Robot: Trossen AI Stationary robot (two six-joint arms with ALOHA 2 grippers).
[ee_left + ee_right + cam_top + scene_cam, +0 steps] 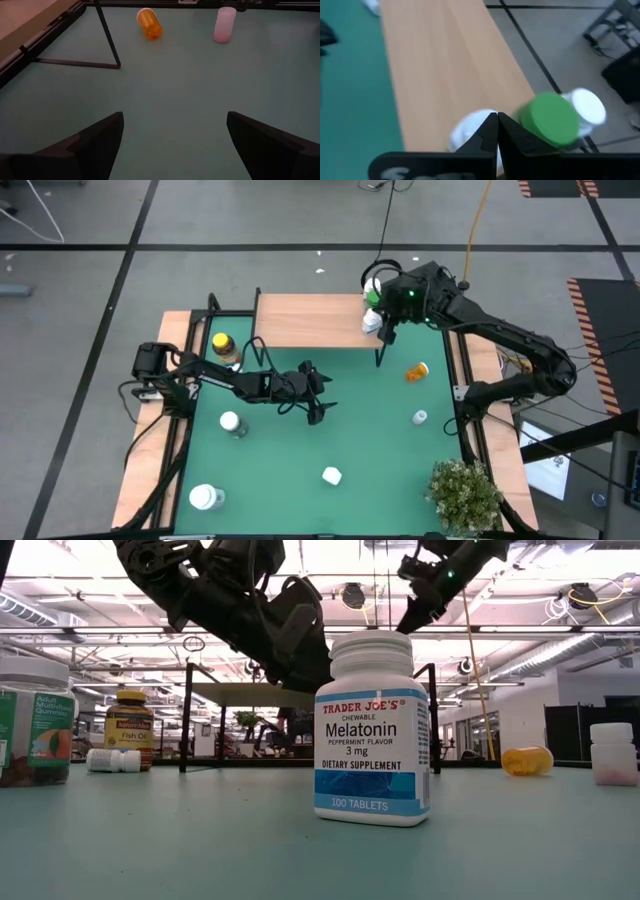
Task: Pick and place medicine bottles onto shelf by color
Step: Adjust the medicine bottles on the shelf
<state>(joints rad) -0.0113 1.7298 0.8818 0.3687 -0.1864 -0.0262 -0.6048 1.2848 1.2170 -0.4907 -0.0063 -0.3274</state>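
The shelf (310, 320) is a light-wood board on black legs at the table's far side. At its right end stand a green-capped bottle (550, 120) and two white bottles (470, 131) (587, 106). My right gripper (497, 125) hangs shut just above them with nothing between its fingers; I cannot tell whether it touches any. My left gripper (318, 405) stands open over the green mat (370, 440), holding nothing. An amber bottle (417, 370) lies on its side on the mat. White bottles (420, 417) (331, 475) (232, 422) stand on the mat.
A yellow-capped bottle (224, 345) and a lying white one (235, 365) sit beside the shelf's left end. A large white-capped bottle (205, 497) stands near left. A potted plant (465, 495) fills the near right corner. The shelf's black legs (107, 40) stand on the mat.
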